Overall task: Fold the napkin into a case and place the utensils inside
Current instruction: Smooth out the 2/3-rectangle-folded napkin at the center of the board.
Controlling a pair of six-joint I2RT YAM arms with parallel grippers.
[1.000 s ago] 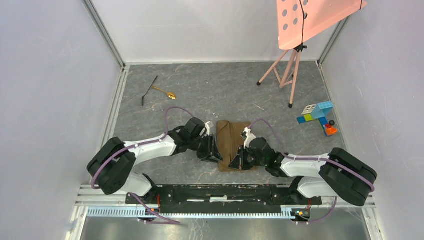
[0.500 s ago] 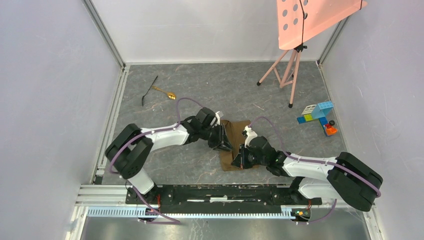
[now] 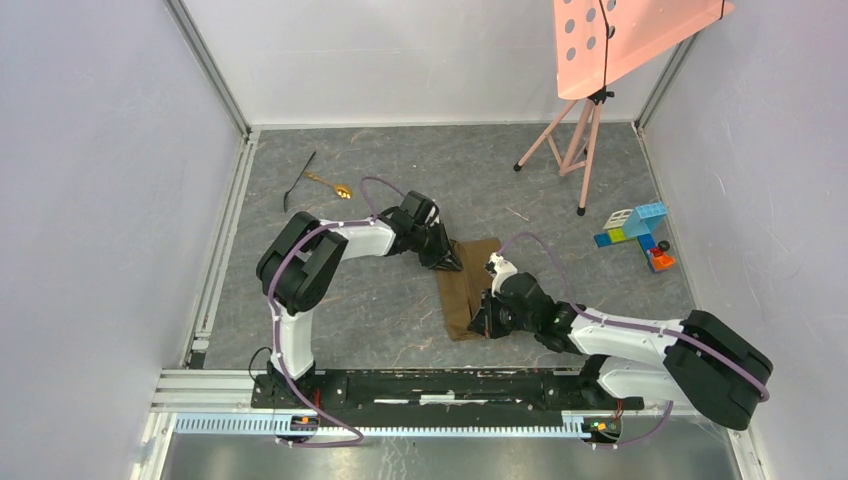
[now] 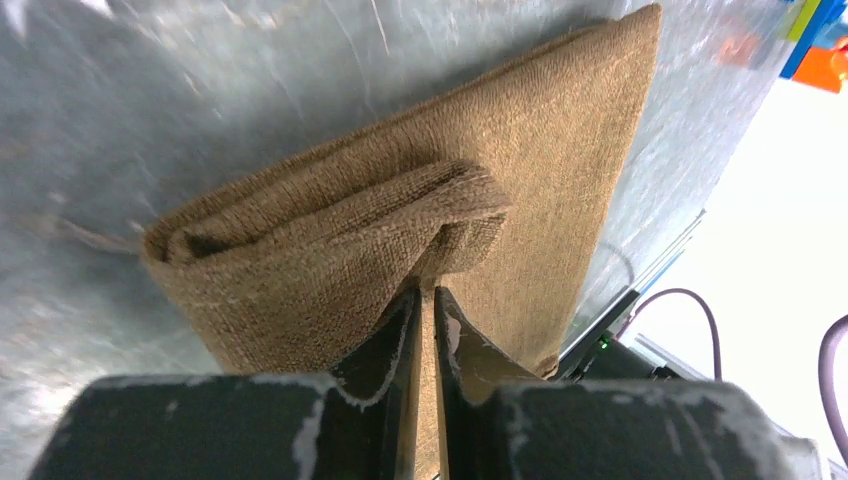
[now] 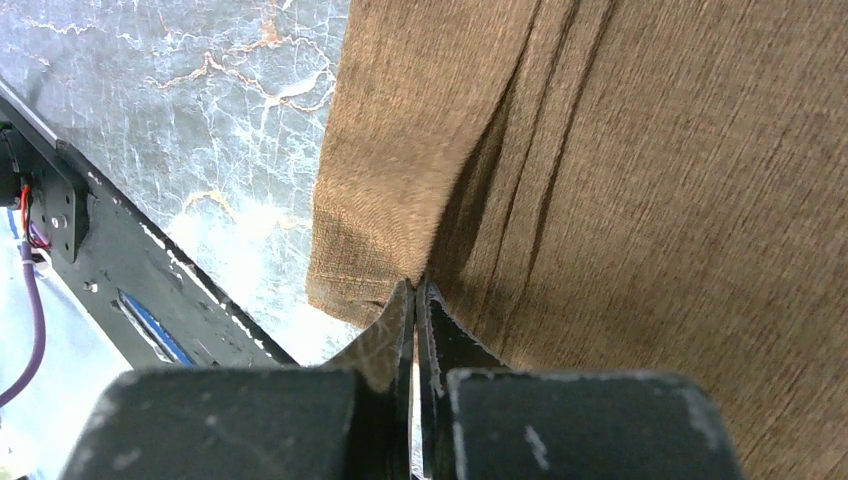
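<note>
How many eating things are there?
2. The gold spoon and the black utensil lie together at the far left, apart from the napkin. More may hide inside it.

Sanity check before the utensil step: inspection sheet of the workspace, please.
Surface: grey marbled table.
Job's things: brown napkin folded into a narrow oblong at centre. Gold spoon and black utensil lie together far left, apart from it.
Clutter: toy blocks on the right.
Grippers: left gripper is pinching the napkin's far end, right gripper its near end.
Cables: purple cables loop above each arm.
Surroundings: pink music stand far right, white walls.
</note>
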